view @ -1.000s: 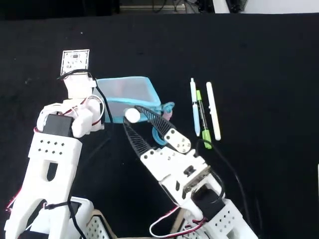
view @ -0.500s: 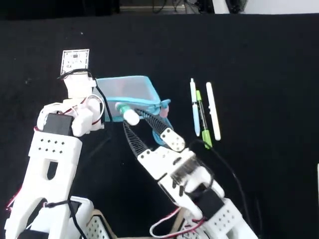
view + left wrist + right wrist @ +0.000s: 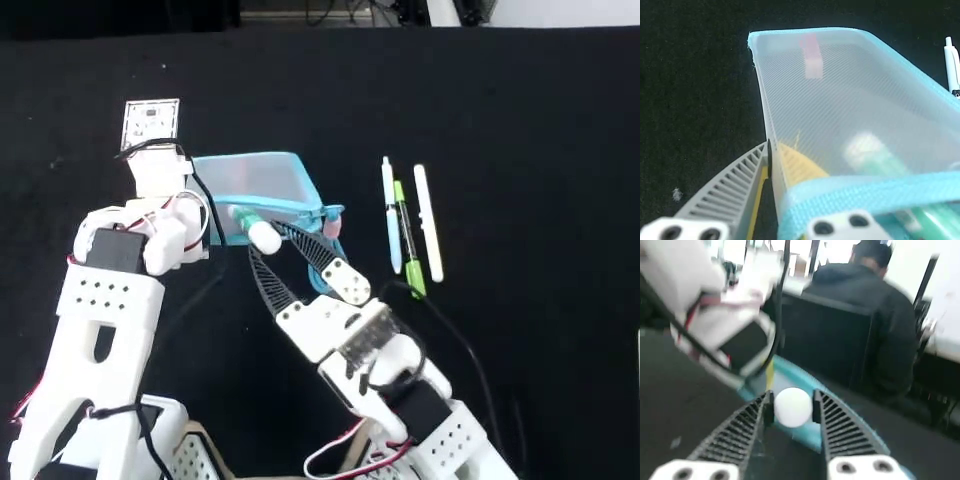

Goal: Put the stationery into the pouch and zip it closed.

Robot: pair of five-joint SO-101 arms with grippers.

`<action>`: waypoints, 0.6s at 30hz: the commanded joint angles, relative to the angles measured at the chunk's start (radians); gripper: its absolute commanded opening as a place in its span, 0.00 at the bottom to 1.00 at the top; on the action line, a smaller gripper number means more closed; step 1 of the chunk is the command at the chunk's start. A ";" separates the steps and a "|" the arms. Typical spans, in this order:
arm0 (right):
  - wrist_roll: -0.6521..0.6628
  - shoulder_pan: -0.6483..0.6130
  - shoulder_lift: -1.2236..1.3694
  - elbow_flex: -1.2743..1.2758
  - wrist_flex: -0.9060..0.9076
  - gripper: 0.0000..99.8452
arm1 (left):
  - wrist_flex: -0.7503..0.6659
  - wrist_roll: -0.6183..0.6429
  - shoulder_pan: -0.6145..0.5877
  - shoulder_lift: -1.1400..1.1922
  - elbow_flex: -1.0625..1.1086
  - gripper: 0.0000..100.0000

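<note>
The translucent pouch with light-blue trim lies at the back left, its open mouth towards the arms. My left gripper is shut on the pouch wall, one finger outside and a yellow pad inside. My right gripper is shut on a green marker by its white end. The marker's front part sits inside the pouch mouth and shows through the mesh. A blue pen, a green pen and a white pen lie side by side on the black table, right of the pouch.
A pink zipper pull hangs at the pouch's right corner. A small white printed card is mounted on the left arm. The black cloth to the right of the pens is bare. A cable trails from the right arm near the pens.
My right gripper has come down a little with the marker, and its green tip has gone into the pouch mouth. The left arm has kept still on the pouch.
</note>
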 commanded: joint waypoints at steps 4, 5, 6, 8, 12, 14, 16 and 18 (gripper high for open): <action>0.000 0.017 -0.131 -0.174 0.167 0.15 | -0.003 0.012 -0.010 0.003 0.025 0.03; 0.000 0.017 -0.133 -0.182 0.176 0.15 | -0.003 0.012 -0.010 0.003 0.025 0.03; 0.000 0.020 -0.137 -0.188 0.186 0.15 | -0.003 0.012 -0.010 0.003 0.025 0.03; 0.000 0.023 -0.137 -0.211 0.209 0.15 | -0.003 0.012 -0.010 0.003 0.025 0.03; 0.000 0.031 -0.137 -0.282 0.276 0.15 | -0.003 0.012 -0.012 0.003 0.025 0.03; 0.000 0.074 -0.137 -0.308 0.293 0.15 | -0.003 0.012 -0.012 0.003 0.025 0.03; 0.000 0.132 -0.134 -0.318 0.296 0.15 | -0.003 0.012 -0.012 0.003 0.025 0.03; 0.000 0.169 -0.127 -0.320 0.301 0.15 | -0.003 0.012 -0.013 0.003 0.025 0.03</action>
